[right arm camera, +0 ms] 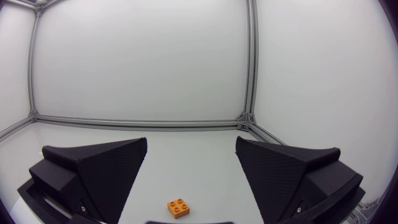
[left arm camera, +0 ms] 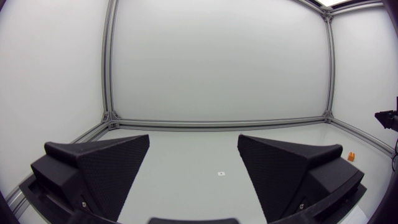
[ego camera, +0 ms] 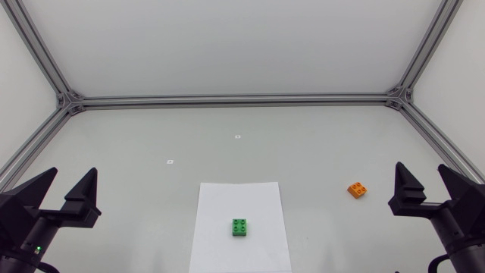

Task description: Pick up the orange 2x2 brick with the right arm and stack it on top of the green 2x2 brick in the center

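The orange 2x2 brick [ego camera: 358,189] lies on the table at the right, left of my right gripper [ego camera: 428,182]. In the right wrist view that brick [right arm camera: 178,208] lies between and just ahead of the open fingers [right arm camera: 99,171]. A green 2x2 brick [ego camera: 240,227] sits on a white paper sheet [ego camera: 261,201] in the middle near the front. My left gripper [ego camera: 70,186] stands open at the far left, holding nothing. From the left wrist view the orange brick [left arm camera: 351,157] shows small, far off beside the gripper [left arm camera: 193,168].
Aluminium frame rails [ego camera: 235,99] run along the back and both sides of the table. Two small white markers [ego camera: 170,161] lie on the table behind the sheet. The tip of my right gripper [left arm camera: 388,118] shows far off in the left wrist view.
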Controlling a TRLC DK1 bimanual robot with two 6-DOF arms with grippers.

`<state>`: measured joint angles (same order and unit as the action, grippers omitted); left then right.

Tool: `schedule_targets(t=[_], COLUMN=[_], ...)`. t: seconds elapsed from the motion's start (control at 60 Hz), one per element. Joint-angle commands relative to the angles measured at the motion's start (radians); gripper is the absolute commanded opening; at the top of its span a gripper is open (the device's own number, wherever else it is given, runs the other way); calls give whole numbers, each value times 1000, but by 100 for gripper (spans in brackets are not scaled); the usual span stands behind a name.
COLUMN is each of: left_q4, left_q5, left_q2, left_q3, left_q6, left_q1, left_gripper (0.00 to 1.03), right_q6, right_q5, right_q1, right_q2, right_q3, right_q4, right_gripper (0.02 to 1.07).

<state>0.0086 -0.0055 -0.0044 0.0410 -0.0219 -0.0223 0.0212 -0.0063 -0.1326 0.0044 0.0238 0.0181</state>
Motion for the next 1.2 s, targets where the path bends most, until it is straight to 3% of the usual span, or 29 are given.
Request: schedule_targets(t=[0.0, 0.5, 0.833, 1.183], left_q4=[-15, -13, -15, -13], left_q5=[4, 4, 6, 4], left_q2=[-8, -8, -8, -8], left_q3=[-41, -41, -41, -41], left_q6=[13, 13, 13, 13], left_q1=[2, 2, 2, 2], left_gripper=[99, 99, 99, 99], right_q6=[-29, -29, -32, -37], right_q5=[-3, -9, 0, 17], right_q1=[-1, 5, 57, 60], right_q2=[-11, -12, -1, 290], right_q3=[-25, -22, 131, 380], right_q4=[-10, -49, 17, 98], right_gripper=[104, 104, 104, 103])
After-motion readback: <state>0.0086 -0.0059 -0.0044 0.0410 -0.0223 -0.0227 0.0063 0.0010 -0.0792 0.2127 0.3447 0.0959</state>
